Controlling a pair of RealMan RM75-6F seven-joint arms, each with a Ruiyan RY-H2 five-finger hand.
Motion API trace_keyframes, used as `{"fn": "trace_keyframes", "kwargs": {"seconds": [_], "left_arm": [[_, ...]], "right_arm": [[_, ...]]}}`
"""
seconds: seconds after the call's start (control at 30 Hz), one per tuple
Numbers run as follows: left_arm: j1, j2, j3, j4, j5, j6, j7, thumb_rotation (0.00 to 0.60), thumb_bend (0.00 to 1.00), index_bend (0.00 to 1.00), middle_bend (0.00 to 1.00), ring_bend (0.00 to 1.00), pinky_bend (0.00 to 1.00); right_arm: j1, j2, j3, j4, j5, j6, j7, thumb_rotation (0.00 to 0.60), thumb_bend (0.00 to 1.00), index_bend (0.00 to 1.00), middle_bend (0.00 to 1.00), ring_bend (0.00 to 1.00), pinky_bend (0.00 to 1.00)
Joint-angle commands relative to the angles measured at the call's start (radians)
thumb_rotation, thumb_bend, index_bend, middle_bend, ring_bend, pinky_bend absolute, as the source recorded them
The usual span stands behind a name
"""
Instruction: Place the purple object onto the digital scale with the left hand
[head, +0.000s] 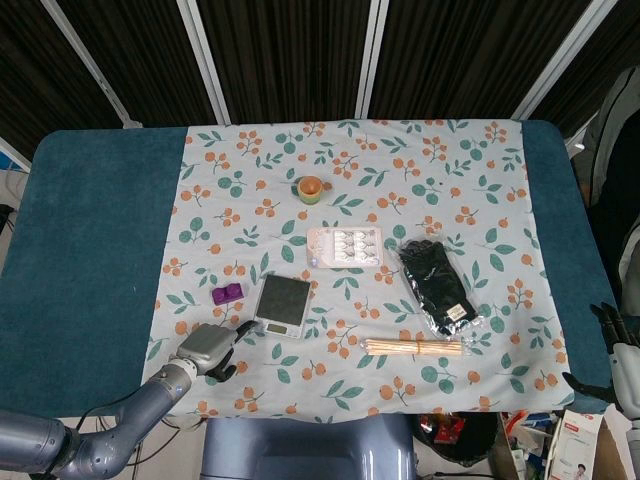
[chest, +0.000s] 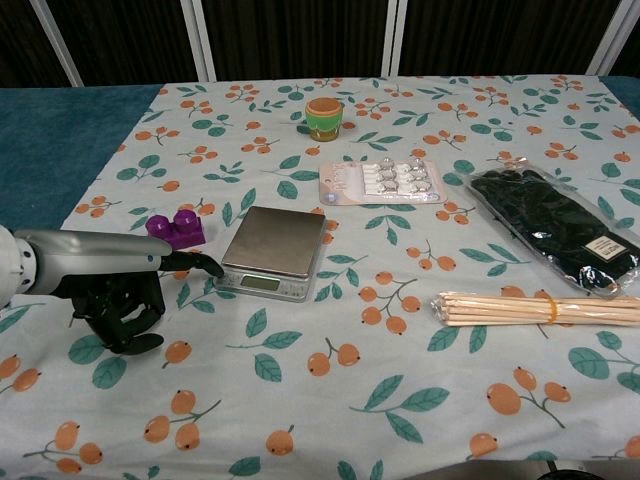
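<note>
Head view: high above, looking steeply down over the whole floral tablecloth (head: 440, 170). Chest view: lower, nearer, facing forward across the table. Shared by both: digital scale (head: 283, 304) (chest: 272, 252), blister pack (head: 345, 246) (chest: 382, 181), bundled sticks (head: 414, 347) (chest: 540, 308).

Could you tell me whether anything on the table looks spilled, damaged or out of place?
Nothing stands out. The purple block, scale, cup, blister pack, black bag and sticks all lie intact and apart on the cloth. The left hand holds nothing.

Block (chest: 176, 229) left of scale (chest: 271, 251) — cup (chest: 324, 118) behind, skewers (chest: 540, 308) right
</note>
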Motion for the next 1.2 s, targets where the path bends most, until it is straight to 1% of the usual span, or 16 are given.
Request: {"fn": "trace_keyframes", "kwargs": {"seconds": [0.03,1.2], "left_arm": [[0.0,0.0,0.0,-0.001,0.0,0.001,0.0,0.6,0.45,0.0,0.76,0.8,0.79],[-0.001,-0.002,0.002,-0.006,0.003,0.015,0.009,0.6,0.45,0.0,0.76,0.8,0.79]], "right_arm": [[0.0,0.0,0.0,0.0,0.0,0.0,0.0,0.6,0.09,0.01,0.01,0.16,0.19],[0.0,0.0,0.0,0.001,-0.001,0.001,-0.001,0.6,0.09,0.01,0.01,0.16,0.19]]}}
